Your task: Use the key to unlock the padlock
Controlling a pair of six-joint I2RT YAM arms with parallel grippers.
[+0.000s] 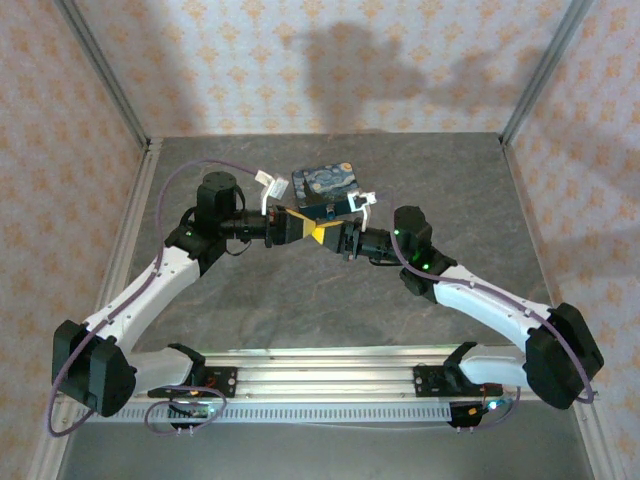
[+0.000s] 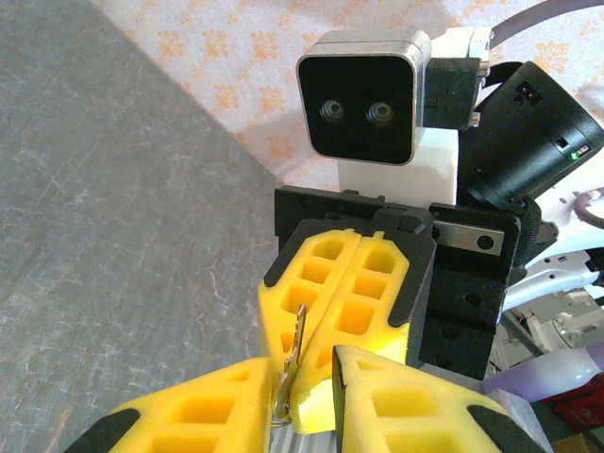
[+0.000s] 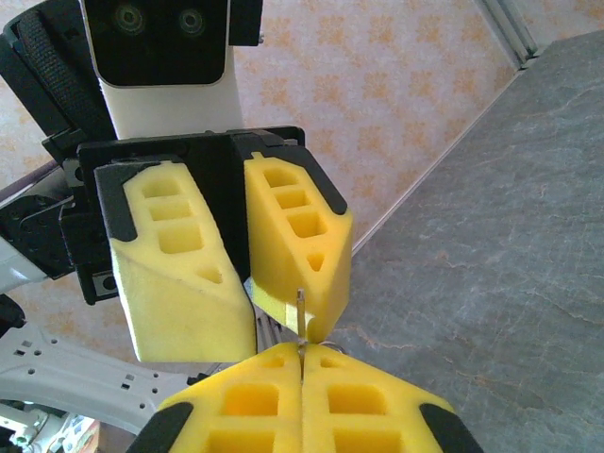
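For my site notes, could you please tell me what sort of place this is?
Probably a robot test cell: an aluminium mounting rail, a grey stone-look tabletop, and a patterned back wall beside a metal post.

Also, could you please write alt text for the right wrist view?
Two yellow-padded tools face each other tip to tip: the right tool, at the bottom, is shut on what looks like the key, a thin metal sliver pointing up at the left tool. Grey table and patterned wall behind.
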